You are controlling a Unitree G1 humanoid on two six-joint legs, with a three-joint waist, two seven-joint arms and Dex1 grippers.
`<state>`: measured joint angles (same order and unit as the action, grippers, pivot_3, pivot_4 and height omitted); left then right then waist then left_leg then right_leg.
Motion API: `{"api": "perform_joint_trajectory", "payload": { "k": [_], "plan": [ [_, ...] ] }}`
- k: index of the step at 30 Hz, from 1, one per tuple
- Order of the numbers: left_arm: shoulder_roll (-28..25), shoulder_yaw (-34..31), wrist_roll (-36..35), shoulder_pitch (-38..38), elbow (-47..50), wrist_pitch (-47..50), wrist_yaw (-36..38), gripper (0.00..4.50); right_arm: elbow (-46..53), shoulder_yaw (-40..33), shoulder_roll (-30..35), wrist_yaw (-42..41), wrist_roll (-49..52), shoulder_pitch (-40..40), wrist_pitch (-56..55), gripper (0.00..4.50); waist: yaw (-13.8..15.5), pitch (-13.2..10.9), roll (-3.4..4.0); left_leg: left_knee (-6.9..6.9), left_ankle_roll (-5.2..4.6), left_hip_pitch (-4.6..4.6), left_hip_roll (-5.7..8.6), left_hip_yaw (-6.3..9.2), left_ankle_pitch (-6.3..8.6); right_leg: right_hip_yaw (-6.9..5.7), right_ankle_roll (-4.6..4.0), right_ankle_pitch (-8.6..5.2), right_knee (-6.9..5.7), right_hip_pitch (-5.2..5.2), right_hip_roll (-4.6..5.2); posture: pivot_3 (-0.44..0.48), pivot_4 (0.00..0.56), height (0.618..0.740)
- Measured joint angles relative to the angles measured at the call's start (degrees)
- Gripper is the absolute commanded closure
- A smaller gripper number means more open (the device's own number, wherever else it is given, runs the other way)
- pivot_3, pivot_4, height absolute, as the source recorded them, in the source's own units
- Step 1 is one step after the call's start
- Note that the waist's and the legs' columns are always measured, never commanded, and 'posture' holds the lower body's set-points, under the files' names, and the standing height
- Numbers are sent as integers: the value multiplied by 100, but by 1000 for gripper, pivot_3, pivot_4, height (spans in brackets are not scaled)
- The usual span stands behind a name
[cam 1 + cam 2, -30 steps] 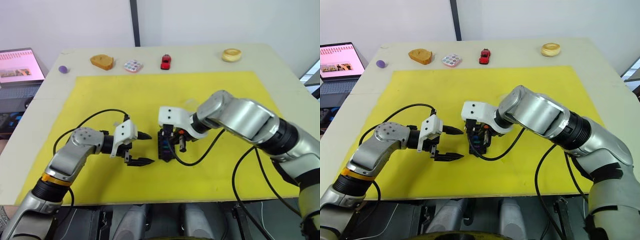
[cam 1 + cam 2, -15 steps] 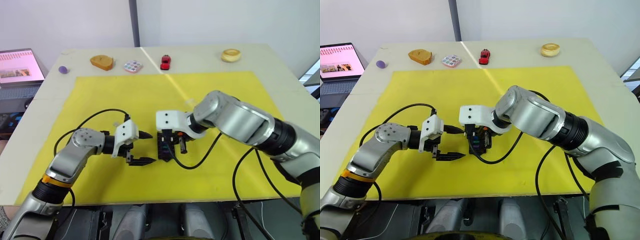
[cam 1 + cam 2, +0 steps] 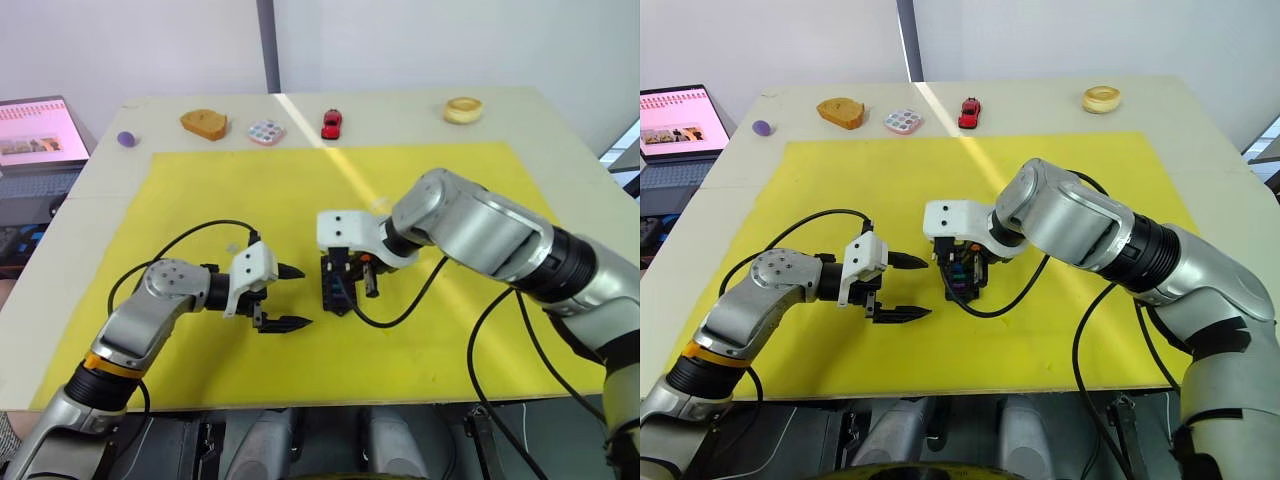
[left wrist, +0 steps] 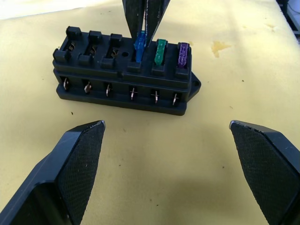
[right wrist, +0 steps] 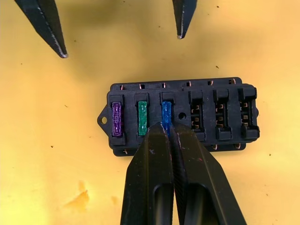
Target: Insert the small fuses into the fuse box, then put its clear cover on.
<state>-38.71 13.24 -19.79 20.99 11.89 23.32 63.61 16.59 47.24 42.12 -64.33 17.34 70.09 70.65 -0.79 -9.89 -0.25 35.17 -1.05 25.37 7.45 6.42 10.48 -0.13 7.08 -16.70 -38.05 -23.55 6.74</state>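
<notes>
The black fuse box [image 4: 124, 77] lies on the yellow mat [image 3: 200, 200], between my two grippers. Purple [image 4: 183, 52], green [image 4: 161, 50] and blue [image 4: 139, 47] fuses stand in three neighbouring slots at one end, and the other three slots are bare. My right gripper [image 5: 166, 126] comes down from above, shut on the top of the blue fuse. My left gripper [image 3: 297, 297] rests open on the mat just left of the box, not touching it. A small orange-red piece [image 3: 365, 262] shows right of the box. A faint glassy shape [image 3: 380, 206], perhaps the clear cover, lies behind my right wrist.
Along the table's far edge sit a purple ball [image 3: 126, 139], a brown bread-like piece [image 3: 204, 123], a pastel tile [image 3: 266, 131], a red toy car [image 3: 331, 123] and a tan ring [image 3: 463, 109]. A laptop [image 3: 35, 130] stands off the table's left side.
My right gripper has shifted slightly to the right over the fuse box, still shut. The left gripper stays open in about the same place.
</notes>
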Motion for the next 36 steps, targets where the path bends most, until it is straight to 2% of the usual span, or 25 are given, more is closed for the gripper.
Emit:
{"api": "perform_joint_trajectory", "payload": {
  "k": [8,17,26,36],
  "plan": [
    [1,2,36,22,-1,10,11,34,6,-651,-92,-254,536,-41,206,4500,5,0,0,1,0,-1,0,0,0,0,0,0,0,1,0,0,150,740],
    [71,31,62,184,-16,20,56,34,-9,-409,70,-140,199,-278,-170,4500,-8,0,0,0,1,2,0,0,-1,0,0,0,-2,0,0,0,150,740],
    [23,68,60,187,1,118,175,34,371,-487,28,-208,490,-91,456,4500,5,0,0,2,1,1,0,0,0,-1,0,0,-2,0,0,0,150,740],
    [-74,66,53,177,18,156,249,34,556,-90,45,-134,495,212,767,4500,0,0,0,1,0,1,0,0,0,0,0,0,-2,-2,1,0,150,740]
  ]
}}
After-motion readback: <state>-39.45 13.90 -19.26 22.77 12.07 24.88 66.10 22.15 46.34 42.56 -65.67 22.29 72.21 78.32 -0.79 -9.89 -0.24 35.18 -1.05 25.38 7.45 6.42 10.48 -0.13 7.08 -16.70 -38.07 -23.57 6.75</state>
